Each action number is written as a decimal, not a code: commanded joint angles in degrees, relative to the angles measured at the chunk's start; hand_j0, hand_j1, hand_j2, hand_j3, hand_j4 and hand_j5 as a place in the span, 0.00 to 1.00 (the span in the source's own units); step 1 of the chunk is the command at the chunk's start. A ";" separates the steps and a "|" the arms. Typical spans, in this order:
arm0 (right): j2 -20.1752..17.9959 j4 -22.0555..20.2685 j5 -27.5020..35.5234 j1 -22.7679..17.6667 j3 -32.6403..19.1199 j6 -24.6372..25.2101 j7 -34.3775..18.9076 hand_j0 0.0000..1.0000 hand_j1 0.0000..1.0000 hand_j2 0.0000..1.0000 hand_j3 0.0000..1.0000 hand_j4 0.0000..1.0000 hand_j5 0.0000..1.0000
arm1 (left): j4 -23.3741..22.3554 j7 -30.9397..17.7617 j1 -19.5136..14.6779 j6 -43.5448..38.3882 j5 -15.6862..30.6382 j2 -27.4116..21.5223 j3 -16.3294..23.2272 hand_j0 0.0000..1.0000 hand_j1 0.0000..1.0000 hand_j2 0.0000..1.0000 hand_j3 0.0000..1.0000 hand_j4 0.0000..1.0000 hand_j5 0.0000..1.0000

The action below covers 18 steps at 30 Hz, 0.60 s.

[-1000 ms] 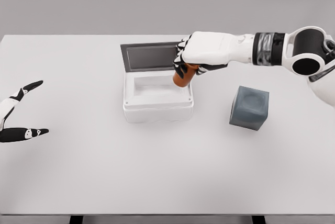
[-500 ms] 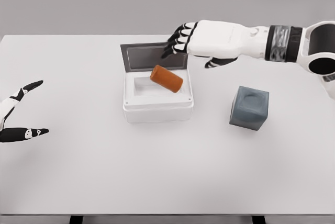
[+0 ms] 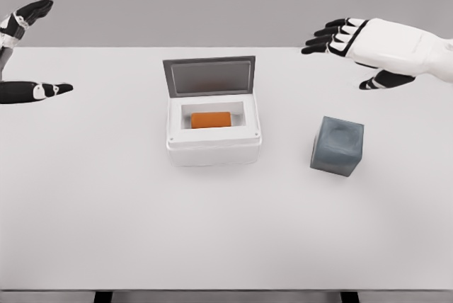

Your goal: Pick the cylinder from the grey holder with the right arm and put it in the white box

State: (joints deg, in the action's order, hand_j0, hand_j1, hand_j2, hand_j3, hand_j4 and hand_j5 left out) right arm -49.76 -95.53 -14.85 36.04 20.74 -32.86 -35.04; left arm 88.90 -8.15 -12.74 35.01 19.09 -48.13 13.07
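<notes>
An orange cylinder [image 3: 211, 119] lies on its side inside the white box [image 3: 212, 149], whose grey lid [image 3: 209, 76] stands open at the back. The grey holder [image 3: 337, 145] sits to the right of the box with nothing in it. My right hand [image 3: 347, 44] hovers open above and behind the holder, fingers spread toward the left. At the far left edge, my left hand [image 3: 32, 48] is raised, open and holding nothing.
The white table [image 3: 226, 232] spreads wide in front of the box and the holder. Its far edge runs just behind the box lid.
The right hand let go of the cylinder, which fell and settled flat in the box. That hand drew back to the right. The left hand rose from low left to upper left.
</notes>
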 commanded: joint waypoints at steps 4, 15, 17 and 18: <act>-0.60 1.14 0.52 -0.35 -0.26 0.17 0.04 1.00 1.00 1.00 1.00 1.00 1.00 | -1.27 -0.03 -4.22 -4.60 6.58 0.32 10.30 1.00 1.00 1.00 1.00 1.00 1.00; -0.60 -0.01 0.52 -2.99 -0.26 0.17 0.04 1.00 1.00 1.00 1.00 1.00 1.00 | -14.28 -0.55 -17.32 -9.70 6.14 8.32 23.49 1.00 1.00 1.00 1.00 1.00 1.00; -0.69 -1.24 0.52 -2.99 -0.26 0.43 0.04 1.00 1.00 1.00 1.00 1.00 1.00 | -15.86 -2.92 -17.84 -9.70 6.14 9.28 23.40 1.00 1.00 1.00 1.00 1.00 1.00; -0.60 -1.94 0.52 -3.25 -0.26 0.52 0.04 1.00 1.00 1.00 1.00 1.00 1.00 | -17.18 -4.33 -18.28 -9.70 5.96 10.42 23.49 1.00 1.00 1.00 1.00 1.00 1.00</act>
State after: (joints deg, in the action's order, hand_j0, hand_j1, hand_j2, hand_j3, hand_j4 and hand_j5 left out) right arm -50.30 -96.45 -14.65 32.26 20.50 -32.67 -35.03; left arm 73.97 -10.62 -31.29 25.54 24.89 -39.23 35.87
